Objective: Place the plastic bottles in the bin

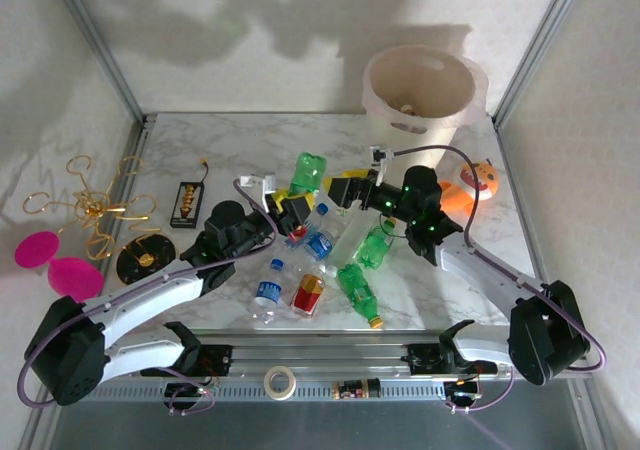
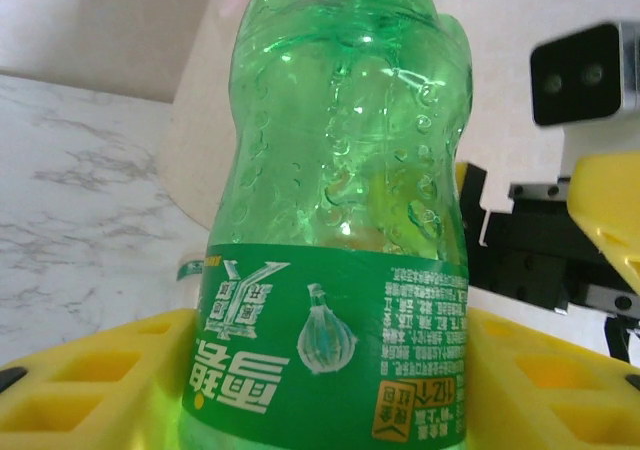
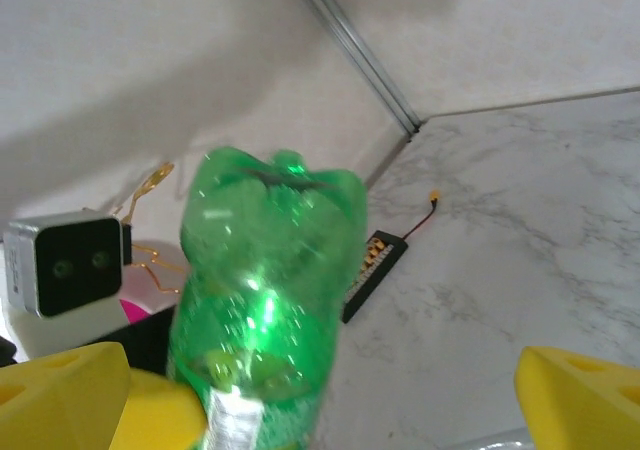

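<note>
Green bottle point(image 2: 340, 220) sits clamped at its label in L jaws, base up, long axis approx. upright, held clear of the bench point(image 1: 250, 140) above the other bottles point(image 1: 358, 285). R jaws gape wide just beside it, holding nothing. Bin point(image 1: 455, 120) stands to the far right of the held bottle. R arm is nearer the bin, so prob. a handover, or L reaches across.

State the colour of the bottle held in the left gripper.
Green: the bottle is see-through green plastic, seen best in the left wrist view.
</note>
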Robot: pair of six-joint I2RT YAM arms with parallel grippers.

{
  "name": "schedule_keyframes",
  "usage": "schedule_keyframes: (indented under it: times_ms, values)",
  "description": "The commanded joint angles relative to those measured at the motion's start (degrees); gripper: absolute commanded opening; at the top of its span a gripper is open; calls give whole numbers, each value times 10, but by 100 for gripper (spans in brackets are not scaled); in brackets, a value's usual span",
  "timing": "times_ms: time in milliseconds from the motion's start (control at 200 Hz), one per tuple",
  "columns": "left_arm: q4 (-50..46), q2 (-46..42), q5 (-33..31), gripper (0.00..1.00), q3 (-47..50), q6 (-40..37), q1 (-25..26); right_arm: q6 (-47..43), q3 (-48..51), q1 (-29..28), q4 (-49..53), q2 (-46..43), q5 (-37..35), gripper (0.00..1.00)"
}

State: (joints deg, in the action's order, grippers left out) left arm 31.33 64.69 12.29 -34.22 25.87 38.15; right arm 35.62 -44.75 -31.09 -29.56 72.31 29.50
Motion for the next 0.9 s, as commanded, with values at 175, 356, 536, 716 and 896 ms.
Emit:
schedule_keyframes:
  times_ms: [175,356,536,716,896]
  values:
    - [23,20,0,30,-8,-27,34,28,-20,-23,-66,53,21,95]
    - [21,25,1,30,-11,-33,37,36,-20,-27,-78,69,21,87]
    - [18,33,-3,30,-12,-36,38,52,-20,-27,-98,82,30,78]
    - [19,36,-4,31,-13,-35,39,61,-24,-27,-114,92,38,67]
    - [22,26,-24,45,-5,-32,39,56,-21,-27,-108,89,36,51]
